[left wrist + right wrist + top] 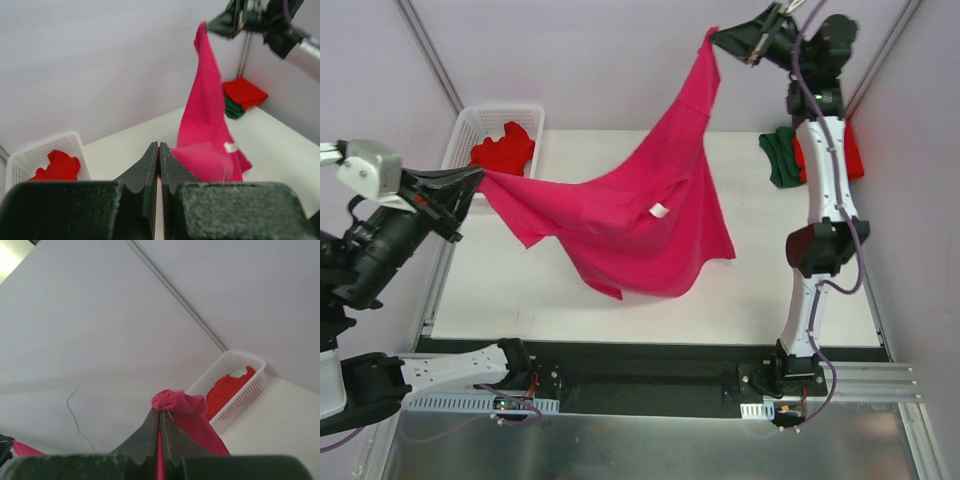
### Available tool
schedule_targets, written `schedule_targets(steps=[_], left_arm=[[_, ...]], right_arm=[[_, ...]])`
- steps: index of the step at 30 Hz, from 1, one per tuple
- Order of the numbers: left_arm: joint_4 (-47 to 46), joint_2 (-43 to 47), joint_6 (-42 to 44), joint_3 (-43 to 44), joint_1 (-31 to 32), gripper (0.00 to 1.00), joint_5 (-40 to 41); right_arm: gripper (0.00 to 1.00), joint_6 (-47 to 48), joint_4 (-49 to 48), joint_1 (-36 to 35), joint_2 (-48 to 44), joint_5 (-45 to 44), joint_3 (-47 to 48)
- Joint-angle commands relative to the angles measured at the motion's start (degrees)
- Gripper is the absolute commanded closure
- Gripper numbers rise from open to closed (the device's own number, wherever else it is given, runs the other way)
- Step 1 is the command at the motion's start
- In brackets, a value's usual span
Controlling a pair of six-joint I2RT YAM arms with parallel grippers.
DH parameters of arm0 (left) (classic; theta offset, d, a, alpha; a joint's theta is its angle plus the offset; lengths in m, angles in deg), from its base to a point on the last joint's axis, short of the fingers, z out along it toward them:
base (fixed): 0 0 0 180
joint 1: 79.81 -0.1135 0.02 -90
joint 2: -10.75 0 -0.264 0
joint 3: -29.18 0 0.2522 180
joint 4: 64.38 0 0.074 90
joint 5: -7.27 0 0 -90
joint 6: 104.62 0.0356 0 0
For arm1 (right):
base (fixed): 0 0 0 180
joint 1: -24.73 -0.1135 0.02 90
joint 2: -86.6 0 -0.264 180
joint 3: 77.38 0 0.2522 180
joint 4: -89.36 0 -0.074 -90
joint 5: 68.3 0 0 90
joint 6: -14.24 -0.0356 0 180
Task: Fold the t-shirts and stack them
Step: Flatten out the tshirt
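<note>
Both grippers are clamped tight on the same pink shirt (630, 215), which hangs spread between them above the table (520, 290). The left gripper (478, 175) sits above the left side of the table with its jaws pressed together on one corner of the cloth; in its own wrist view the fingers meet with no gap and the fabric starts right at their tips. The right gripper (715, 40) is raised high near the far right, jaws closed on a bunched knot of cloth that pokes up between them.

From the right grip the shirt falls in a narrow fold, then widens into a broad sheet sagging and rising again to the left grip. A small white label (659, 211) shows near its middle. Its lower edge droops toward the table, possibly brushing it, though the overhead view does not settle that.

At the far left corner stands a white basket (505, 106) with a crumpled red shirt (503, 150) inside. At the far right of the table, a folded red shirt (245, 92) lies on top of a folded green shirt (232, 107).
</note>
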Motion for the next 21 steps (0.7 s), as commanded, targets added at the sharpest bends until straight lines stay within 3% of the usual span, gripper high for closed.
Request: schedule_targets(steps=[1, 8, 13, 21], left_arm=[[-2.0, 0.8, 4.3, 5.7, 0.2, 1.00, 5.2], [-2.0, -5.4, -1.1, 3.3, 0.2, 1.00, -5.9], [-5.3, -10.1, -8.4, -1.5, 0.2, 1.00, -20.1], [-10.9, -9.8, -12.0, -8.7, 0.2, 1.00, -26.8]], right_arm=[[0.99, -5.7, -8.3, -3.0, 1.9, -2.9, 1.8], [0.99, 2.1, -7.2, -0.8, -12.8, -0.6, -15.7], [0.99, 1.4, -9.1, 1.8, -17.7, 0.7, -19.3], [0.99, 0.7, -10.6, 3.0, -22.7, 2.3, -20.7]])
